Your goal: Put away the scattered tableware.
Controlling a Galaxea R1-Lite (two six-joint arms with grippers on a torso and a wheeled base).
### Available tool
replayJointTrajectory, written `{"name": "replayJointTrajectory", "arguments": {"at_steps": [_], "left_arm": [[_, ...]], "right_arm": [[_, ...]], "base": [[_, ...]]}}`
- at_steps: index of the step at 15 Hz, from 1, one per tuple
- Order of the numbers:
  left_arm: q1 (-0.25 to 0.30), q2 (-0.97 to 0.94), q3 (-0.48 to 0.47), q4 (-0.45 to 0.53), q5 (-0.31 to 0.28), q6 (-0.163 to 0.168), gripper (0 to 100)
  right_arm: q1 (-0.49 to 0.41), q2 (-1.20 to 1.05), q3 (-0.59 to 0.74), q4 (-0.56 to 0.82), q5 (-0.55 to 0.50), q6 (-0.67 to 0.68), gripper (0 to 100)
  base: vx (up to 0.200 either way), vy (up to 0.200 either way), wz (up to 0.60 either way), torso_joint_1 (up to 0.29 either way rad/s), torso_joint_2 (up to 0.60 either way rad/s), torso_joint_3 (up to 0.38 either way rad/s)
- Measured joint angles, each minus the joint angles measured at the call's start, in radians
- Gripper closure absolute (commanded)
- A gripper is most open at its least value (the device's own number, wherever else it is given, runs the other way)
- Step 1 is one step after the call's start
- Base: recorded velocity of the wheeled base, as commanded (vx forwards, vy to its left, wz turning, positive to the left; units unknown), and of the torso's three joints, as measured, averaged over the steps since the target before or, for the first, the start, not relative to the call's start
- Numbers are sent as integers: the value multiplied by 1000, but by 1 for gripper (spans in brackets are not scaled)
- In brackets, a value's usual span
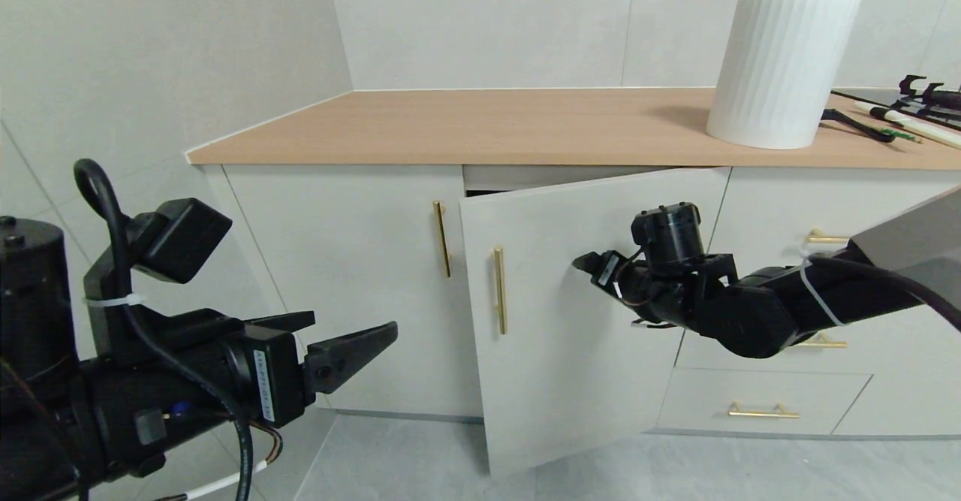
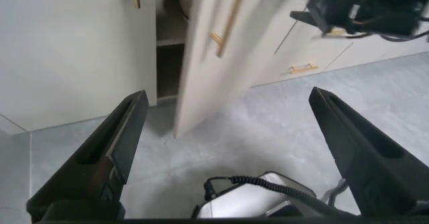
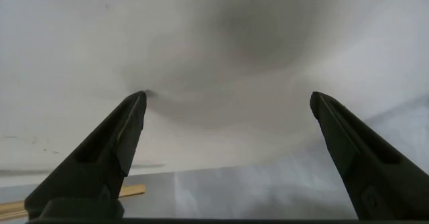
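Right now my left gripper (image 2: pixel 226 96) hangs low in front of the cabinets, to the left of the half-open door (image 1: pixel 570 298), pointing toward it. Its fingers (image 2: pixel 107 157) are spread wide with grey floor (image 2: pixel 268 137), the door's lower edge and a white object with a coiled black cord in view between them; they hold nothing and touch nothing.

My right gripper (image 3: pixel 228 96) is up against the outer face of that door, to the right of its brass handle (image 1: pixel 499 291) and at about the height of the handle's top. Its fingers (image 3: pixel 100 157) are just as far apart, with the pale door panel spanning the gap between them. One fingertip looks to be at the surface, but I cannot tell whether it really touches. Nothing is in its grasp.

The door stands swung out from the cabinet front under the wooden counter (image 1: pixel 488 125). The utensils (image 1: pixel 901 122), a few thin black and pale sticks, lie at the far right end of the counter, just beside a tall white ribbed container (image 1: pixel 781 65) and well apart from both grippers.
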Motion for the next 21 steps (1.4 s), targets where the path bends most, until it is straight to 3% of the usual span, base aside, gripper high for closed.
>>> {"name": "replayJointTrajectory", "arguments": {"at_steps": [5,15,19,21], "left_arm": [[0,0,-1,-1,0,-11,0],[-1,4,1,-1,0,-10,0],[-1,6,1,-1,0,-10,0],[-1,6,0,-1,0,-11,0]], "right_arm": [[-21,106,-139,0,-140,47,0],[-71,222,-273,21,-290,49,0],[-82,221,-276,31,-292,50,0],[-77,182,-224,23,-244,52,0]], "base": [[0,0,0,0,0,0],[0,0,0,0,0,0],[0,0,0,0,0,0],[0,0,0,0,0,0]]}}
